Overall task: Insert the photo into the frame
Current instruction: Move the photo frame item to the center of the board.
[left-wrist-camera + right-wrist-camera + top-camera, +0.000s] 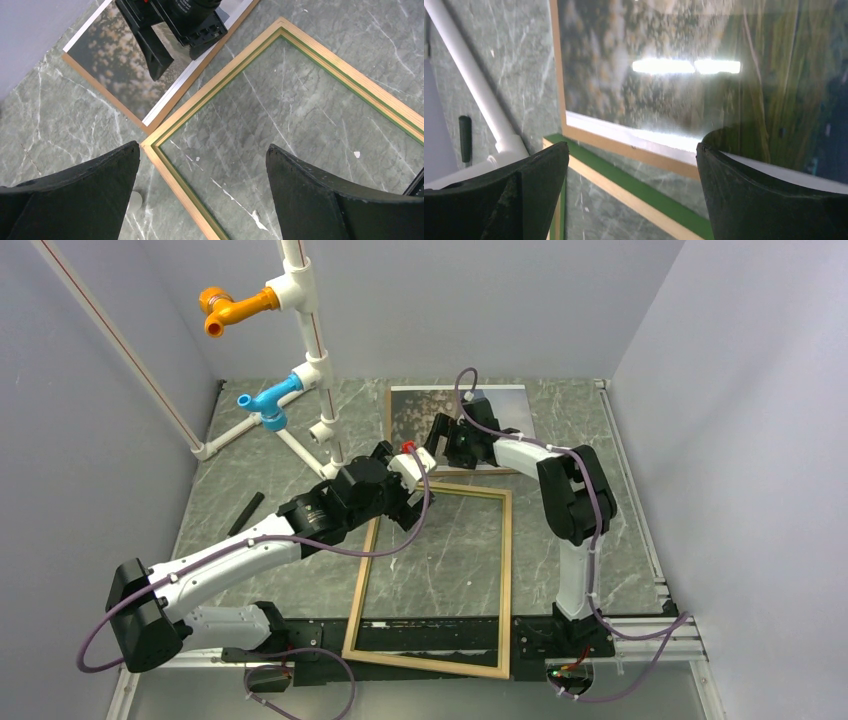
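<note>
The photo (415, 415) is straddled at its edge by the spread right gripper (631, 150), seemingly for lifting, while the frame (505, 570) is overhung at one corner by the spread left gripper (202, 147).

Pale wood frame (506, 570) with a green inner edge; photo (412, 418) speckled cream on dark olive, white-bordered; grey-green marble table (205, 490) veined white; orange fitting (235, 308), blue fitting (265, 400)

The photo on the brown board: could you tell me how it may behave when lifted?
Probably floppy: the photo looks a thin sheet lying flat on the brown board. Likely slippery, since lamp glare shines off it. Its flush edge may be hard to catch.
</note>
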